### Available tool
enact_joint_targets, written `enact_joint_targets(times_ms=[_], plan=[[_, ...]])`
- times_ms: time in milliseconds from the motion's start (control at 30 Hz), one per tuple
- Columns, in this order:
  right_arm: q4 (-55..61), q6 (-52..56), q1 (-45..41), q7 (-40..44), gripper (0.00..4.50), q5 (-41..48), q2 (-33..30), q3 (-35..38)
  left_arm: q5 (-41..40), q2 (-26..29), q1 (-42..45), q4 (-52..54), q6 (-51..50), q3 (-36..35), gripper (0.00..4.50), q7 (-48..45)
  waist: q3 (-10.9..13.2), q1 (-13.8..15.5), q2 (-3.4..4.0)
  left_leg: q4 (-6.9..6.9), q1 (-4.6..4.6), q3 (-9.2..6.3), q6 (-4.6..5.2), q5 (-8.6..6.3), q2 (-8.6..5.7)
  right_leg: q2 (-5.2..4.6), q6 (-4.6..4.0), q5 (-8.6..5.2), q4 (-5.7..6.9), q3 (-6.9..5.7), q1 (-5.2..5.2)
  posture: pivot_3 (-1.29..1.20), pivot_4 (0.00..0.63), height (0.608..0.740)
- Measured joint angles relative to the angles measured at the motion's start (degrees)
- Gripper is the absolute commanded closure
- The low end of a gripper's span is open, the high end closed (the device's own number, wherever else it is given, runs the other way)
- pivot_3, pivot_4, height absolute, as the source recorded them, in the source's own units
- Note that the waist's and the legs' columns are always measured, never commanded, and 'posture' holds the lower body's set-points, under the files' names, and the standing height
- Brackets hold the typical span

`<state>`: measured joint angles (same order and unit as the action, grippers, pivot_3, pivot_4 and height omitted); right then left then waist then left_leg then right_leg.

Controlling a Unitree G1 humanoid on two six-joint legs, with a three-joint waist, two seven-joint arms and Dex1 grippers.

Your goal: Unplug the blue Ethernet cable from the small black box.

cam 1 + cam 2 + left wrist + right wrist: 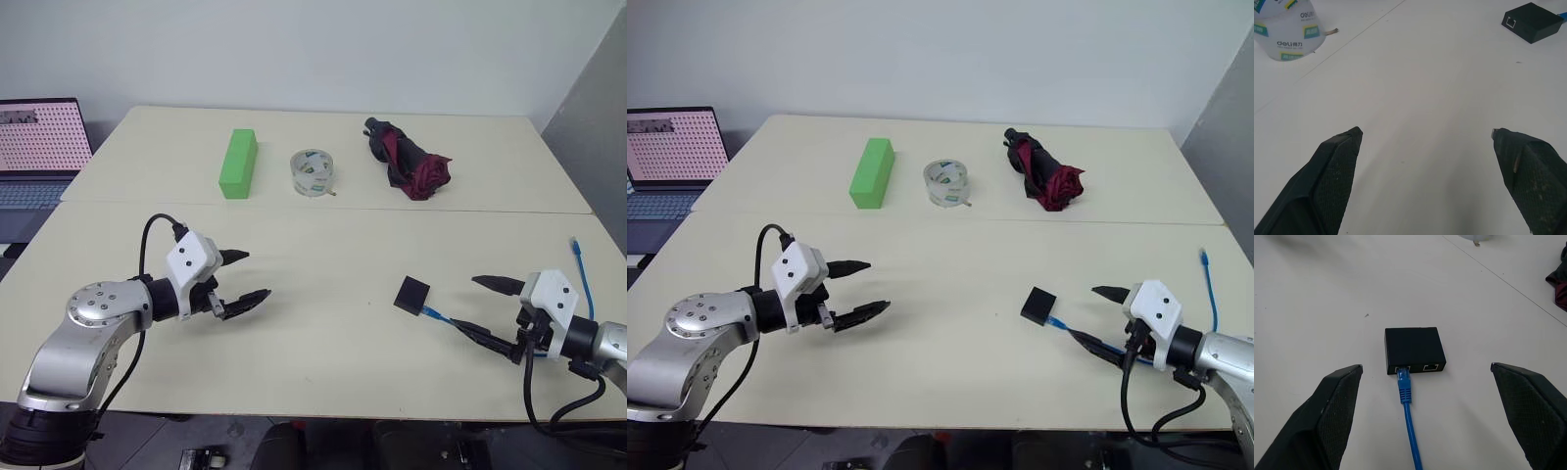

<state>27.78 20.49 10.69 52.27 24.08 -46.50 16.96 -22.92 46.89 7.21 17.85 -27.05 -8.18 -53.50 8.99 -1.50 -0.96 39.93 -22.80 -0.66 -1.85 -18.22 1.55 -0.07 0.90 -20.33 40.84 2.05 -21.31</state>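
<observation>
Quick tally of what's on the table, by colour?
Black: 1, box
Blue: 1, cable
Green: 1, block
Clear: 1, tape roll
Black and maroon: 1, umbrella
Total: 5

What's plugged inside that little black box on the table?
The blue Ethernet cable has its plug pushed into one of two ports on the side of the small black box. The port beside it is empty. The plug's tip is hidden within the port, and nothing lies on the box.

A green block (238,163), tape roll (313,172), folded umbrella (409,161) and laptop (39,147).
</observation>
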Motion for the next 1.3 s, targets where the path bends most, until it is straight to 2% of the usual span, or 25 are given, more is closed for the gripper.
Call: enact_joint_targets(times_ms=[700, 800, 1000, 1200, 1300], plan=[[0.26, 0.10, 1.12, -0.71, 0.04, -0.54, 0.04, -0.52, -1.25, 1.50, -0.89, 2.54, 0.61, 0.42, 0.00, -4.67, 0.00, -0.01, 0.00, 0.00, 0.00, 0.00, 0.00, 0.00, 0.00, 0.00, 0.00, 0.00, 0.01, 0.01, 0.00, 0.00, 0.150, 0.740], [0.27, 0.10, 0.89, -1.44, 0.04, -1.33, 0.21, -2.36, -2.02, 1.80, -0.99, 3.82, -0.80, 1.29, 0.00, -5.13, 0.00, -0.01, 0.00, 0.00, 0.00, 0.00, 0.00, 0.00, 0.00, 0.00, 0.00, 0.00, 0.00, 0.01, 0.00, 0.00, 0.150, 0.740], [-0.78, 2.55, -3.07, -4.22, 0.04, -5.40, 1.71, -11.50, -3.97, 1.77, -0.72, 6.57, -3.65, 5.33, 0.00, -6.88, 0.00, -0.04, 0.01, 0.01, 0.01, 0.01, -0.01, 0.01, 0.00, 0.03, 0.00, 0.00, 0.01, 0.03, -0.01, 0.00, 0.150, 0.740], [-7.45, 3.44, -7.14, -5.24, 0.04, -7.55, 3.35, -15.90, -4.56, 1.81, -0.66, 7.67, -4.84, 6.66, 0.00, -7.43, 0.01, -0.01, 0.01, 0.02, 0.00, 0.00, -0.01, 0.01, 0.00, 0.02, 0.00, 0.00, 0.00, 0.03, -0.02, 0.00, 0.150, 0.740], [-10.31, 3.43, -7.37, -4.95, 0.52, -7.77, 3.46, -16.42, -4.52, 1.83, -0.85, 7.74, -4.83, 6.69, 0.00, -7.39, 0.01, -0.02, 0.01, 0.01, 0.00, 0.01, -0.01, 0.00, 0.00, 0.02, 0.00, 0.00, 0.00, 0.04, -0.01, 0.00, 0.150, 0.740]])
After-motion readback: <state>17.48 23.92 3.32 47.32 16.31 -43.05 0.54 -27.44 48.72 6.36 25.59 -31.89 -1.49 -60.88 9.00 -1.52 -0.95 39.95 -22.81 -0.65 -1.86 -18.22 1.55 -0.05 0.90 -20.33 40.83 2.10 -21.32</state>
